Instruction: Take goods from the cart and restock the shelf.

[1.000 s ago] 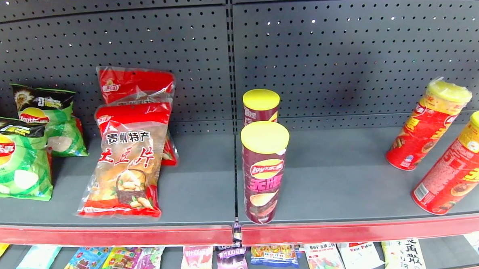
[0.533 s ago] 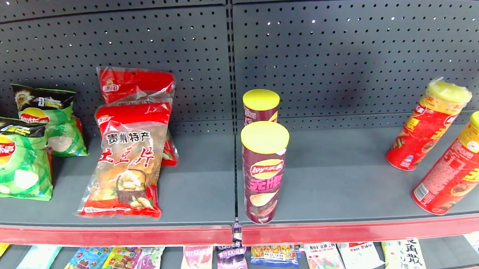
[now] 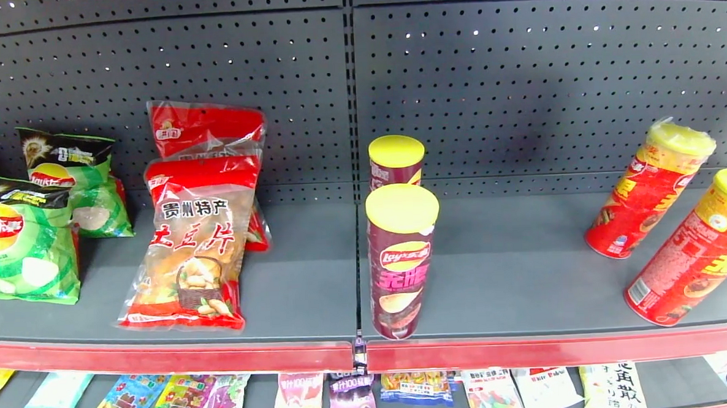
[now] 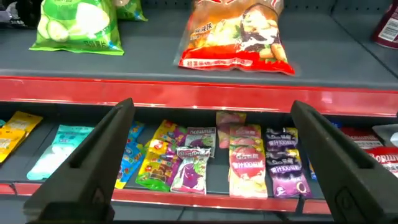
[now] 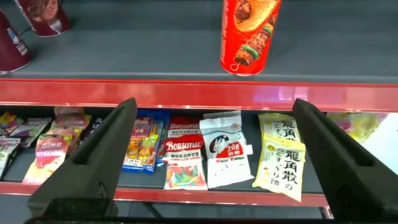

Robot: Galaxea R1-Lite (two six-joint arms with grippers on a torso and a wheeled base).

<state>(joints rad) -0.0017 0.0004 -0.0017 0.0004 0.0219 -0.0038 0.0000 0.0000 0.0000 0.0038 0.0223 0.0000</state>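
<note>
Nothing has shifted over the last second; we find every pack on the shelf (image 3: 501,271) where it stood before, and both arms keep their places. On the left, our left gripper (image 4: 211,106) hangs in front of the shelf's red front lip (image 4: 199,93), its fingers spread wide with nothing between them. Beyond it lie the rows of small sachets (image 4: 186,165) on the lower shelf. Up on the grey shelf, at its left end, a front green chip bag (image 3: 32,243) stands just ahead of a rear green chip bag (image 3: 74,180). Next to the right, a red potato-slice bag (image 3: 193,248) leans back against a second red bag (image 3: 206,125) by the pegboard (image 3: 518,87). Near the middle seam, a front maroon canister (image 3: 401,263) stands upright at the lip, with a rear maroon canister (image 3: 395,159) directly behind it. Well apart to the right, across bare shelf, stand a rear red canister (image 3: 648,191) and a front red canister (image 3: 691,251) close together. On the right, our right gripper (image 5: 214,102) also gapes wide and empty, level with the lip, below a red canister.
</note>
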